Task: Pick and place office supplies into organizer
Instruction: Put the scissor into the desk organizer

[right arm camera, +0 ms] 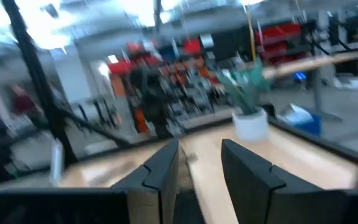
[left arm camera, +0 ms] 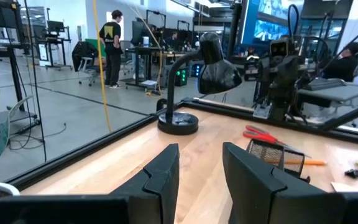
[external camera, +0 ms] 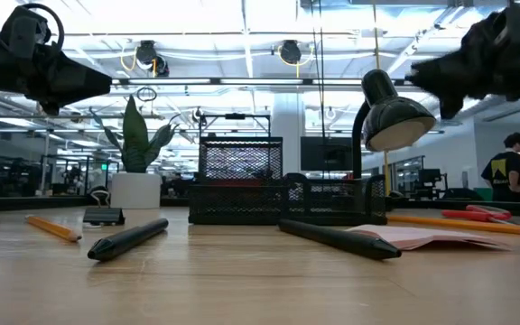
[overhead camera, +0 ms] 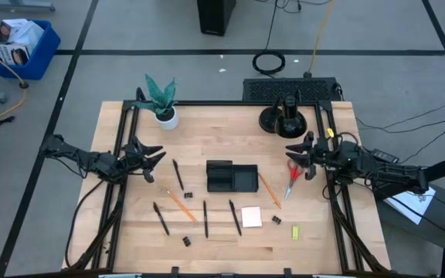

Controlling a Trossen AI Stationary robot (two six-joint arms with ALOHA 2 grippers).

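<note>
The black organizer (overhead camera: 232, 177) stands mid-table; it also shows in the low view (external camera: 278, 185). Around it, flat on the wood, lie black pens (overhead camera: 205, 218), orange pencils (overhead camera: 181, 205), red-handled scissors (overhead camera: 293, 176), a pink sticky-note pad (overhead camera: 251, 218), small binder clips (overhead camera: 186, 241) and a yellow-green piece (overhead camera: 295, 232). My left gripper (overhead camera: 154, 158) hovers at the table's left side, pointing level toward the middle, open with nothing between its fingers (left arm camera: 166, 171). My right gripper (overhead camera: 293, 150) hovers at the right side above the scissors' handles, open and holding nothing (right arm camera: 201, 165).
A black desk lamp (overhead camera: 283, 117) stands at the far right of the table, and a potted green plant (overhead camera: 163, 100) at the far left. A black frame (overhead camera: 122, 193) runs along the table's sides. A person (left arm camera: 112, 46) stands in the room beyond.
</note>
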